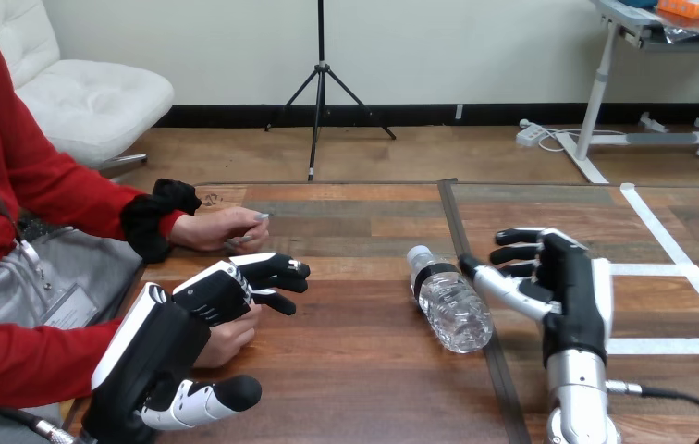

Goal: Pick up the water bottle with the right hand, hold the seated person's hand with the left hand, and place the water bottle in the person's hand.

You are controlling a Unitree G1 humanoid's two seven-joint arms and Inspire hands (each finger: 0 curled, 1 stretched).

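A clear water bottle [454,305] lies on its side on the wooden table [364,379], its cap pointing away from me. My right hand [572,287] stands open just right of the bottle, fingers bent and pointing left, its thumb tip reaching close to the bottle's upper end. My left hand [221,291] lies over the person's near hand [231,339], which peeks out from under the palm. Its fingers are relaxed above that hand and its thumb sticks out apart, nearer to me. The person's far hand [219,228] rests on the table behind.
The person sits at the table's left side, red sleeves reaching in. A dark seam [452,217] runs along the table beside the bottle. White tape lines [669,242] mark the table's right part.
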